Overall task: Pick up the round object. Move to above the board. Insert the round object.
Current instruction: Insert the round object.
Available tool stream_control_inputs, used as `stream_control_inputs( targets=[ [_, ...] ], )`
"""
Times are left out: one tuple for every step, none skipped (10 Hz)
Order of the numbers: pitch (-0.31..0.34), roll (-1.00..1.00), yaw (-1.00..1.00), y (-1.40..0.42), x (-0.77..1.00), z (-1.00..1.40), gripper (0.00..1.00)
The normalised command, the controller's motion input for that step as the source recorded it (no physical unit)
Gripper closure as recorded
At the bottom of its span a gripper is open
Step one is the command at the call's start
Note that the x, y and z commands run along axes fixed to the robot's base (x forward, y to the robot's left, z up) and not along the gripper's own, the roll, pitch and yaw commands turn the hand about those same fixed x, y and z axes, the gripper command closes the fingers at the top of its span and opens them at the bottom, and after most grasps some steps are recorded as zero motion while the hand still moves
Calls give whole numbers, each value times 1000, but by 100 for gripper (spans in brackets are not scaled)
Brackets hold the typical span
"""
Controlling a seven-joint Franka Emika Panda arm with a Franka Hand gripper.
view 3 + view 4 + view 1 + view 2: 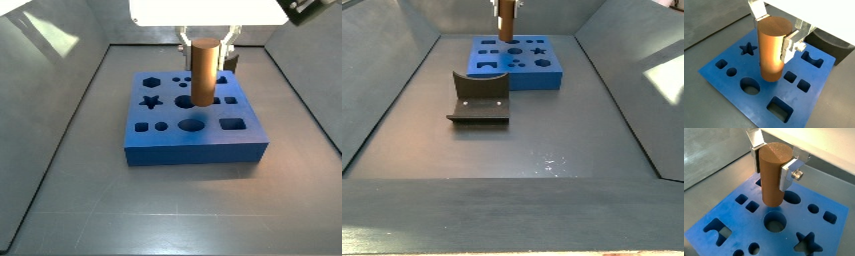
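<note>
The round object, a brown-orange cylinder, hangs upright in my gripper, which is shut on its upper part. Both wrist views show a silver finger on each side of it. Its lower end is in the air just over the board, a thick blue block with dark shaped holes. That end sits close to the board's large round hole, not inside it. A side view shows the round object under the gripper, over the middle of the board.
The fixture, a dark L-shaped bracket on a plate, stands on the grey floor beside the board. Sloping grey walls enclose the floor on all sides. A star hole and a square hole flank the round one.
</note>
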Motion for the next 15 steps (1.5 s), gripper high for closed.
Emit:
stream_control_inputs(
  targets=[
    [23, 37, -183, 57, 0, -131, 100],
    [23, 0, -243, 0, 0, -146, 100],
    [0, 0, -269, 54, -43, -74, 100],
    [443, 0, -229, 223, -189, -200, 100],
    [303, 20, -80, 311, 0, -131, 100],
    [26, 143, -51, 189, 0, 0, 100],
    [0, 160, -86, 40, 0, 0, 100],
    [0, 123, -106, 0, -54, 0, 100],
    [0, 137, -114, 0, -157, 0, 100],
    [106, 94, -114, 71, -297, -103, 100],
    [34, 86, -103, 54, -234, -46, 100],
    [0, 40, -91, 23, -171, -14, 100],
    [0, 0, -74, 123, -137, 0, 100],
    [0, 0, -49, 166, -40, 0, 100],
    [6, 0, -26, 151, 0, -26, 100]
  ],
)
